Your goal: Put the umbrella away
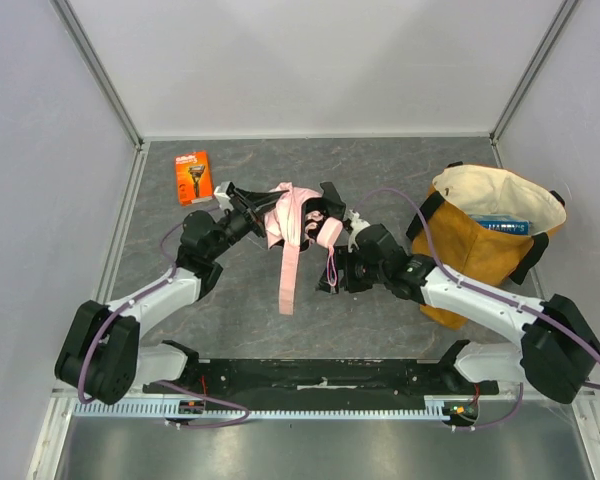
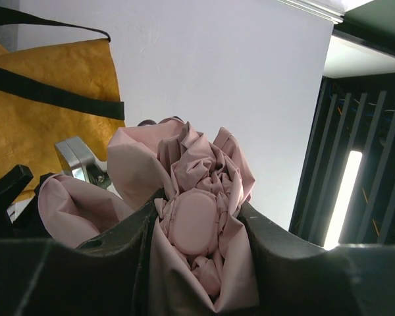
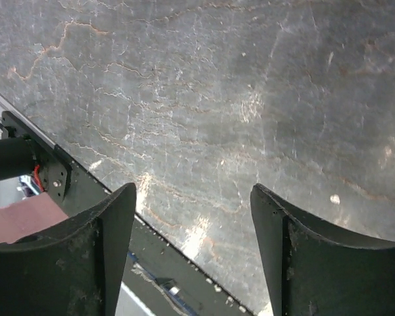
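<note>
Grey, veined stone is the table [image 1: 380,170] under me, closed in by plain white walls, with a mustard-yellow tote bag [image 1: 470,250] standing open at the far right and an orange razor pack [image 1: 193,177] lying at the far left. My left gripper [image 2: 197,230] is clamped on the umbrella [image 1: 290,215]: in its wrist view the crumpled pink fabric is wedged between both fingers, filling the gap. The bundle is held up off the table near the middle, its long axis running roughly left to right across the space between my two arms, while a loose strip of the fabric trails down toward my bases. My right gripper [image 3: 192,191] is spread wide with nothing in it; its camera shows only bare stone between the jaws, and it points down and toward the near edge, not at the bundle. So the umbrella sits just above and to the left of that empty gripper, and the bag lies beyond it on the right, well apart from my left arm. I judge the right arm is the nearer one to the bag, so the bundle's right-hand end is the part it would need to take hold of.
</note>
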### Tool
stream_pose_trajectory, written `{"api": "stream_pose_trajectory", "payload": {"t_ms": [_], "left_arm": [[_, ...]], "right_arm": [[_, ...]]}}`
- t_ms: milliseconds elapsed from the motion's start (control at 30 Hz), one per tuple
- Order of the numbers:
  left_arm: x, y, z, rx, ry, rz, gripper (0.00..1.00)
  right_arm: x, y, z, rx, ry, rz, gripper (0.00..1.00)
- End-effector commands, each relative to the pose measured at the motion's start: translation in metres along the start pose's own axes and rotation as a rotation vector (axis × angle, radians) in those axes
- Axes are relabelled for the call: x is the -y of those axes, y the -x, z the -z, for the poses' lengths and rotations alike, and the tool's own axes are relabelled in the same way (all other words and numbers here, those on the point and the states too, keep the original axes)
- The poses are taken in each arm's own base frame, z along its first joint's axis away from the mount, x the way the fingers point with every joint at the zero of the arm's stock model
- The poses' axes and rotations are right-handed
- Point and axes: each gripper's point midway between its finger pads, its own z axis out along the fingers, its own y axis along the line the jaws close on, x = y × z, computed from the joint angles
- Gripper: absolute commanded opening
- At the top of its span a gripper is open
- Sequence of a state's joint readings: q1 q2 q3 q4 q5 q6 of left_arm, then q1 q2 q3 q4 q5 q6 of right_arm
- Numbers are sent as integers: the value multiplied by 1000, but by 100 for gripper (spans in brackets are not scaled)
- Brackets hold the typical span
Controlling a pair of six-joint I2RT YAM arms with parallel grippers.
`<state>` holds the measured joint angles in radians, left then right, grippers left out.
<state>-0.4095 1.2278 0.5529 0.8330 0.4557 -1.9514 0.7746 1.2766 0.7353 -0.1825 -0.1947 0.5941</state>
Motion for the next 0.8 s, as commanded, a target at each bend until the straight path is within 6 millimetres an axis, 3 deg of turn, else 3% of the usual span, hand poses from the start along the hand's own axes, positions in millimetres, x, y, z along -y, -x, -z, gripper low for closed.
{"api": "stream_pose_trajectory", "payload": {"t_ms": [0,267,500,633,767], "left_arm": [[60,-21,-1,-115,-194,-18,2],[77,-23,-5,-147,-281,-226,2],[85,-21,-7,-157,-327,-343,2],[88,-14,-9,-143,-331,-381,2],[89,-11,-12,-143,-334,-421,2]], "right_arm": [[-5,6,21,-7,-41,-189,78],[-38,12,11,-122,104,-778,86],[-42,33,3,-141,146,-1157,88],[-39,48,7,-83,199,-1318,84],[-52,69,14,-68,289,-1382,74]]}}
